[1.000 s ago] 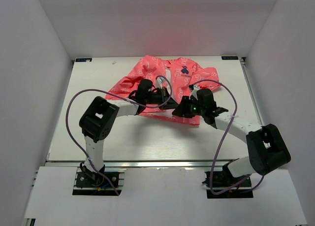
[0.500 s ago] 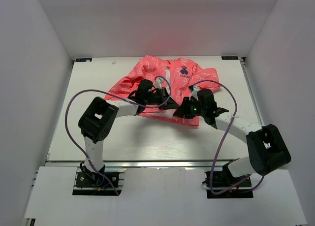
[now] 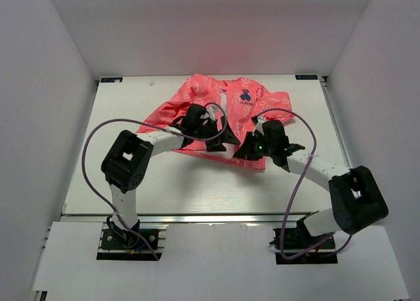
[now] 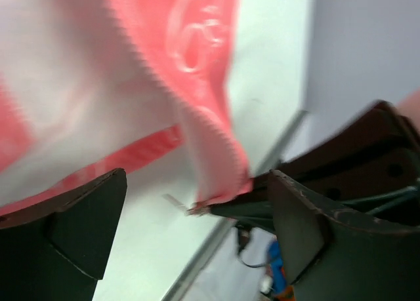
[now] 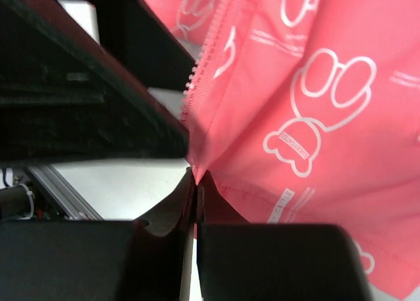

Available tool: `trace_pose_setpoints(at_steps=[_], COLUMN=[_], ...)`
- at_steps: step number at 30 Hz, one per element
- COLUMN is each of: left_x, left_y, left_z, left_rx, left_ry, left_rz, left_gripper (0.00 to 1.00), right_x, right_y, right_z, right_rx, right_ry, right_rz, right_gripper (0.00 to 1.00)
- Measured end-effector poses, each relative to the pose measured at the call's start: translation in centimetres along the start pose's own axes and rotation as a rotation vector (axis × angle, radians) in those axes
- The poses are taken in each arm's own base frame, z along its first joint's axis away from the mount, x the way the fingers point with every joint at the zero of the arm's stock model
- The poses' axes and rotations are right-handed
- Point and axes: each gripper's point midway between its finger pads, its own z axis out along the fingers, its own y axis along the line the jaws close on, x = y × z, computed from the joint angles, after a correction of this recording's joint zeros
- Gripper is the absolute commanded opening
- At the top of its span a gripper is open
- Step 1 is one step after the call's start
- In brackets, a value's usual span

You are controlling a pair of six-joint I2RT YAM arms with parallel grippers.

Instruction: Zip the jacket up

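Jaws: left gripper (image 4: 197,199) spread astride the zipper edge (image 4: 200,134), right gripper (image 5: 195,183) pinching the hem of the jacket (image 3: 203,90), which lies on the table (image 3: 164,183); I judge it light, limp, best held by its zipper tape.

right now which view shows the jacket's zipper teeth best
Right wrist: the zipper teeth are sharp, running down to where the right pincer pinches the jacket. Left wrist shows them blurred inside the open left pincer. Top external: too small to make out.
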Motion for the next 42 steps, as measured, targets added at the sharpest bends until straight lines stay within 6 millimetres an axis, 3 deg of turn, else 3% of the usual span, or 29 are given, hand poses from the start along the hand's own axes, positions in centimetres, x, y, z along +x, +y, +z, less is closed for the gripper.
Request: trace_pose_setpoints(at_steps=[6,11,16,24,35,42], left_x=[-1.3,-3.0,-5.0,-4.5,-3.5,-4.2], left_y=[3.9,5.5,7.4,11.3,11.7,12.3], left_z=[-2.4,-4.5,-4.2,-3.8,-2.7,-2.8], left_rx=[-0.345,-0.542,-0.657,-0.774,-0.797,-0.891], left_ry=[-0.024,-0.027,-0.014,0.095,0.131,0.064], left_rz=[0.09,0.174,0.267,0.361,0.403,0.401], left_gripper=[0.98,0.95,0.93,0.88,0.88,0.76], right_x=[0.4,0.4,0.4,0.7,0.9,0.8], right_y=[-1.0,-1.5,-1.9,-2.6,-2.9,-3.0], right_z=[-1.0,-1.6,-1.8,-2.1,-2.1,-2.1], right_rx=[0.056,0.092,0.12,0.153,0.165,0.172], right_ry=[0.014,0.027,0.04,0.056,0.061,0.059], right_rz=[-0.006,-0.022,-0.038,-0.054,-0.06,-0.06], right_gripper=[0.0,0.0,0.0,0.0,0.0,0.0])
